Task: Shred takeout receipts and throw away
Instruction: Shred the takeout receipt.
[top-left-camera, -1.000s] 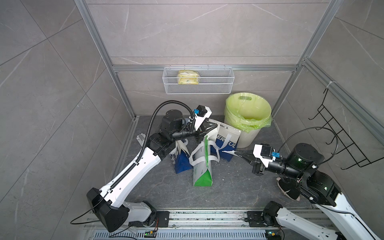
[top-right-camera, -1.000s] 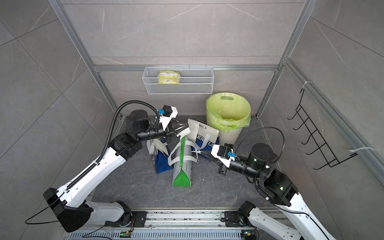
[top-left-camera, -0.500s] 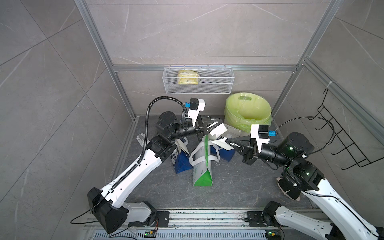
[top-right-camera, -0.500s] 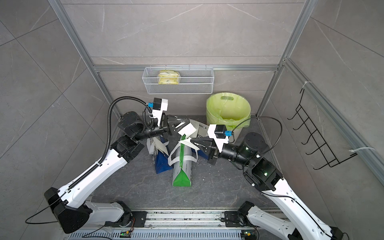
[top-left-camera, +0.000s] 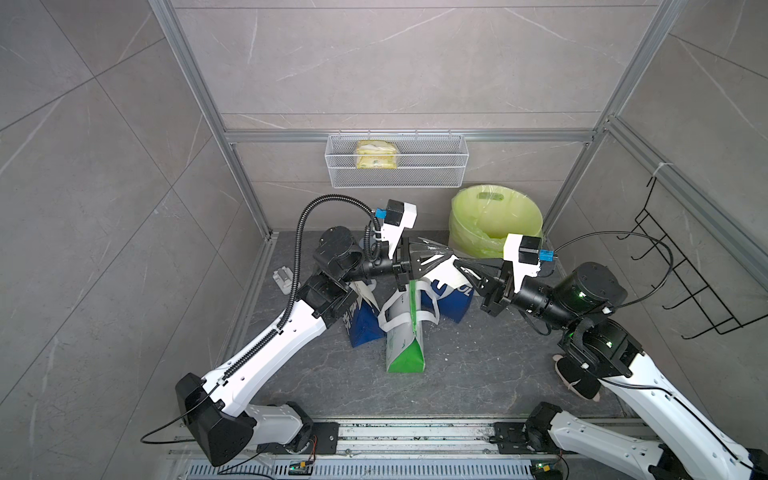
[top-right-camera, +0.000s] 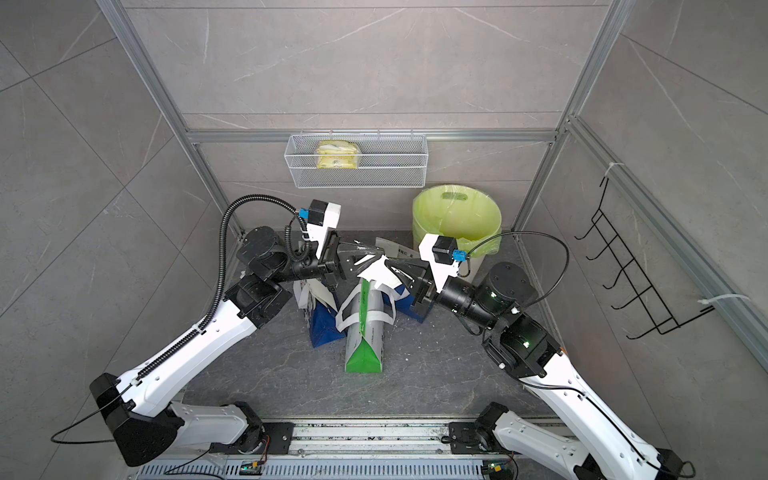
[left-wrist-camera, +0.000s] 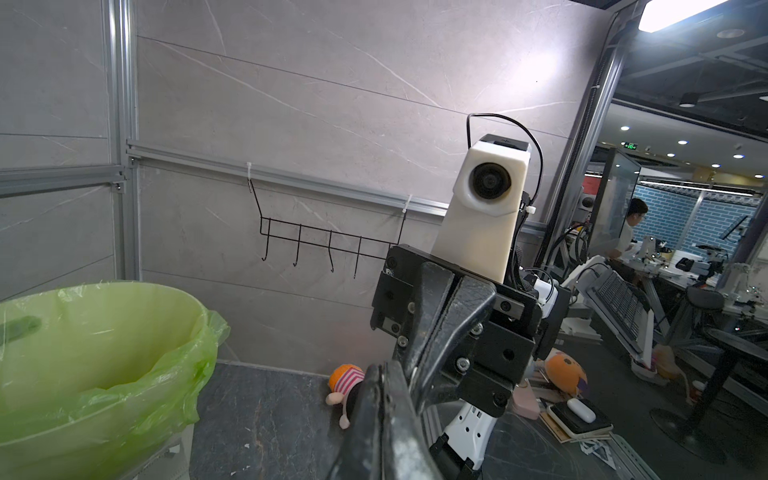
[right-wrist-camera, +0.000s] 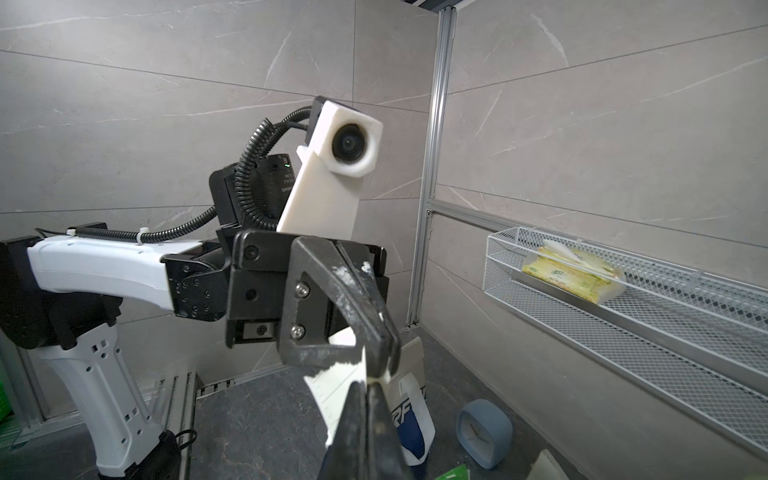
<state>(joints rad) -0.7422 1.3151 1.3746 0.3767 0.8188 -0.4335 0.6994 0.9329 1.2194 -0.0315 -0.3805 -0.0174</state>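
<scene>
I was looking into a booth walled in grey marble-look tile and framed with aluminium rails (top-left-camera: 407, 135), over a dark stone-pattern floor (top-left-camera: 478, 374). Both arms reached across the middle of it, and their tips met above the bags.

The left gripper (top-left-camera: 449, 258) was clamped tight on the takeout receipt (top-right-camera: 374, 272). The right gripper (top-left-camera: 457, 262) pinched the same slip from the opposite side. In the right wrist view the white paper (right-wrist-camera: 336, 390) hung below the two sets of closed jaws, clear of the floor.

Under it a green-and-white paper bag (top-left-camera: 405, 345) stood between blue-and-white bags (top-left-camera: 363, 328). A bin with a green liner (top-left-camera: 498, 208) sat in the far right corner, near the grippers.

On the back wall a wire mesh basket (top-left-camera: 436, 166) held a yellow packet (top-left-camera: 376, 156). A black hook rack (left-wrist-camera: 330, 249) hung on the right wall. A small blue-grey clock (right-wrist-camera: 484, 432) sat on the floor by the back wall, and a plush toy (left-wrist-camera: 347, 380) lay at the foot of the right wall.
</scene>
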